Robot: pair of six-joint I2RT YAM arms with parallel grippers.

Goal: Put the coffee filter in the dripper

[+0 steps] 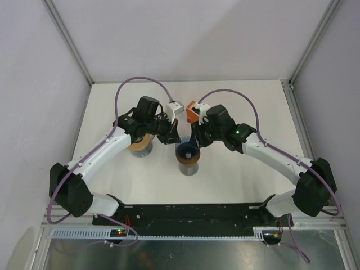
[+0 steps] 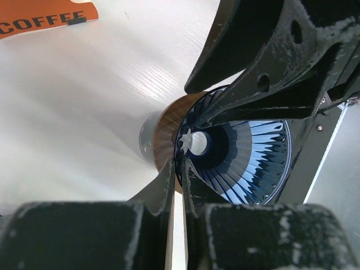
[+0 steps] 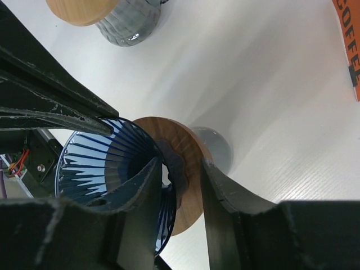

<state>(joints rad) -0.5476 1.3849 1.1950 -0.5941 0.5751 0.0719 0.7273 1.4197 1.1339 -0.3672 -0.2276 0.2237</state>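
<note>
The blue ribbed dripper (image 1: pixel 187 151) (image 2: pixel 253 163) (image 3: pixel 95 163) sits in a wooden collar (image 3: pixel 188 169) on a grey glass (image 3: pixel 218 147) at mid-table. My left gripper (image 1: pixel 179 140) (image 2: pixel 181 163) is shut on the dripper's thin rim, one finger outside and one inside. My right gripper (image 1: pixel 193 144) (image 3: pixel 180 163) is open and straddles the rim close by. One of its fingers (image 3: pixel 140 185) reaches into the cone and the other stands outside next to the collar. The coffee filter does not show in any view; the cone's ribs and hole lie bare.
A second grey glass (image 1: pixel 140 145) (image 3: pixel 130 25) with a wooden lid (image 3: pixel 81 8) stands left of the dripper, under my left arm. An orange pack marked COFFEE (image 2: pixel 45 19) (image 3: pixel 349 45) lies on the table farther back. White walls and metal posts ring the table.
</note>
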